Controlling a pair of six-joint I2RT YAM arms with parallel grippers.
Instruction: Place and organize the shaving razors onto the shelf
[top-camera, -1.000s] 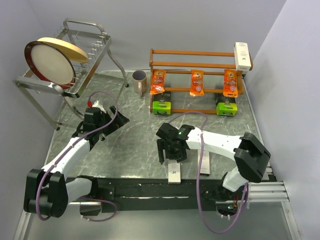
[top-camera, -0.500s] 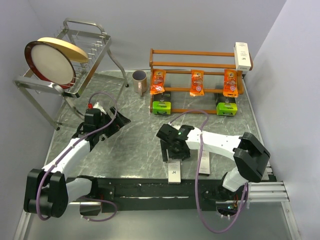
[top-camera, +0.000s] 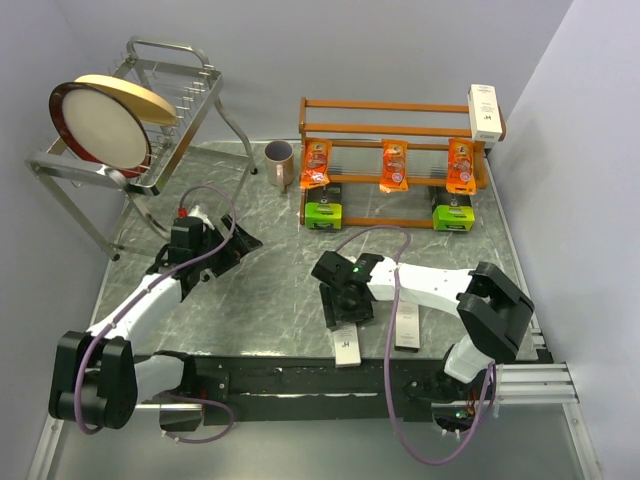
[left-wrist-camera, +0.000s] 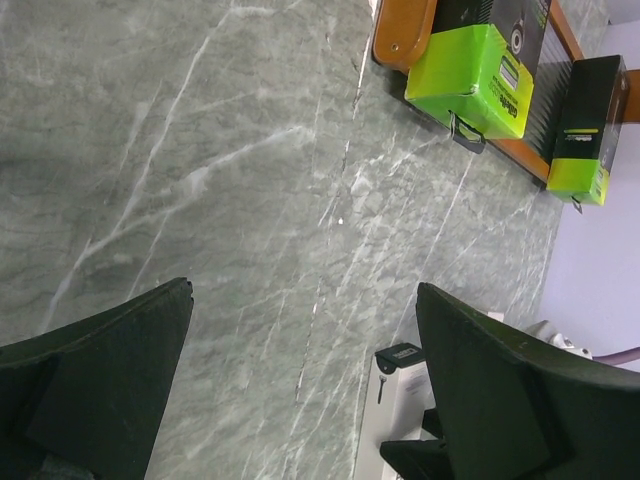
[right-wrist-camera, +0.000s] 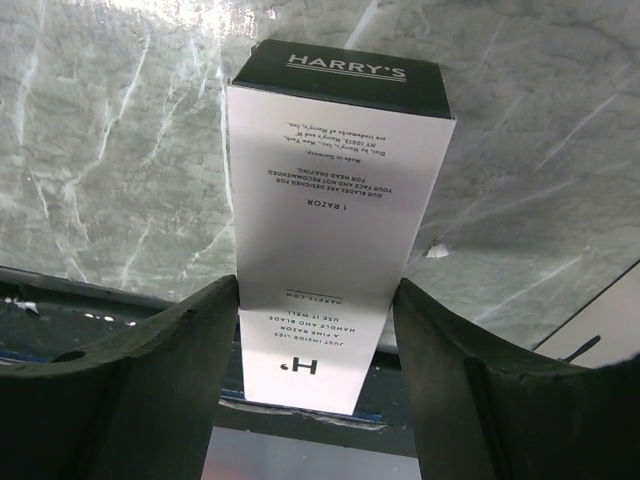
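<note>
The right hand (right-wrist-camera: 318, 300) is positioned over a long slim white razor box (right-wrist-camera: 330, 200) with a dark printed end, which is laid flat on the grey marbled worktop (top-camera: 270, 290) near its front edge; the box is not yet pinched by its two long sides between the dark fingers (right-wrist-camera: 150, 370), which are still closing and are seen on either side of it in the right wrist view; a second white box (top-camera: 408, 327) of the same kind is laid just to the right, apart from that hand. The left hand (left-wrist-camera: 300, 310) is held spread wide above bare worktop, and nothing is caught between its fingers. The orange-brown wooden shelf (top-camera: 400, 106) is stood at the far side; a third white box (top-camera: 485, 111) is stood upright at the right end of its top rail; three flat orange packets (top-camera: 394, 165) are leaned in a row on the middle tier; two lime-green-and-black packs (top-camera: 324, 213) are set on the bottom tier, one at each end. A mauve mug (top-camera: 279, 155) is placed just left of the shelf.
</note>
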